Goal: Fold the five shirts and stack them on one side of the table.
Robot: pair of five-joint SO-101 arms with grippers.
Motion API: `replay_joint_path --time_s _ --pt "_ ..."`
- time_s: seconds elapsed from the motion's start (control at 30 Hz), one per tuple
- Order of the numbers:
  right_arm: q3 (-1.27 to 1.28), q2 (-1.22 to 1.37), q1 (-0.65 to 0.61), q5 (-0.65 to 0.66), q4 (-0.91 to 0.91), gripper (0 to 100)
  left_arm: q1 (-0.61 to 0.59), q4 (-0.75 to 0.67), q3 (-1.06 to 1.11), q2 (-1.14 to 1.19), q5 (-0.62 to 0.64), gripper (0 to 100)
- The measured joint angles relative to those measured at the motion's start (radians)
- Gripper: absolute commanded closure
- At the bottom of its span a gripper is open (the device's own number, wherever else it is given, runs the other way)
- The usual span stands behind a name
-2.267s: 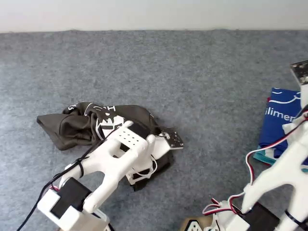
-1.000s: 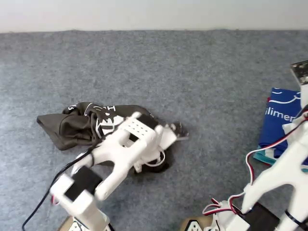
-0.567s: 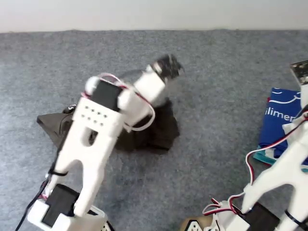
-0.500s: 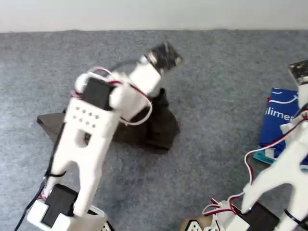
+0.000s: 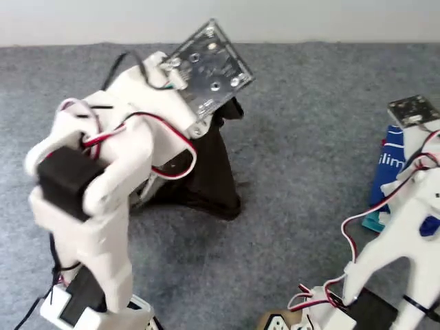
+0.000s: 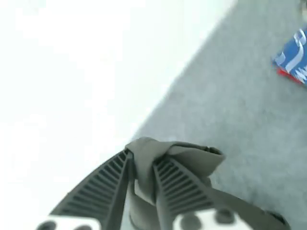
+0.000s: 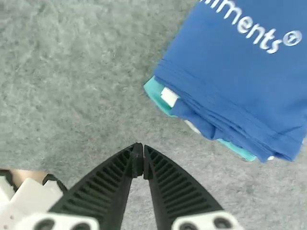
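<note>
The left arm rears high; left fingers [image 6: 108,179] clamp the dark shirt [image 5: 206,172], which hangs below them. Right fingers [image 7: 110,184] meet empty, near the blue shirt [image 7: 240,72].

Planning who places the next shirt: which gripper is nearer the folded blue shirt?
Right. The right gripper hangs shut just beside the blue shirt; the left gripper is far across the table, clamped on the raised dark shirt.

Brightly, evenly lit; washed to glaring white along the wall [image 5: 220,20] at twelve o'clock; faintly shadowed around the shirt [image 5: 210,172].
</note>
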Motion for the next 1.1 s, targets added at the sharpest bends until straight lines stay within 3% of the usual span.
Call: replay_joint_path --time_s 0.17,0.33,0.43,0.67,0.8,1.1 --pt "0.034 0.000 -0.018 -0.002 0.000 98.9 -0.060 -0.003 -0.097 -0.011 0.000 98" --pt "0.034 0.000 -0.123 -0.002 0.000 98.9 -0.210 0.015 -0.117 -0.021 0.000 98" --pt "0.034 0.000 -0.244 -0.028 0.000 98.9 -0.308 0.015 -0.117 -0.021 0.000 98" --pt "0.034 0.043 -0.606 -0.322 -0.095 99.0 -0.522 0.015 -0.006 -0.029 0.000 98" --pt "0.034 0.173 -0.812 -0.359 -0.132 99.0 -0.635 0.015 0.110 -0.029 0.000 98" --pt "-0.176 0.466 -1.054 -0.488 -0.201 98.7 -0.841 0.015 0.328 -0.029 0.000 98"
